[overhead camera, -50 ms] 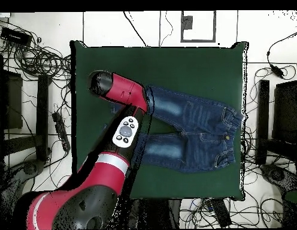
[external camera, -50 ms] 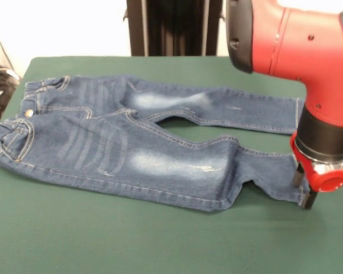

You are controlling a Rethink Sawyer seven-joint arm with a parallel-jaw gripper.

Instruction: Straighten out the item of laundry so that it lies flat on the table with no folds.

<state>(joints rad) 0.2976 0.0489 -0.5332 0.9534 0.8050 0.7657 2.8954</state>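
The jeans [external camera, -50 ms: 131,154] lie spread on the green table [external camera, -50 ms: 103,240], both legs running away from the elastic waistband [external camera, -50 ms: 8,134] toward the gripper [external camera, -50 ms: 304,188]. The gripper stands at the hem of the nearer leg, its black fingertips down at the cuff edge; it is open, not clenched on the cloth. That leg bends near the knee, with a small fold just before the cuff. The other leg lies straighter, apart from the gripper. The denim is dark blue with 2 faded whitish thigh patches, tan stitching and a brass button [external camera, -50 ms: 28,113]. The table cloth is plain and matte. From overhead, the red arm [overhead camera, -50 ms: 124,96] covers the leg ends.
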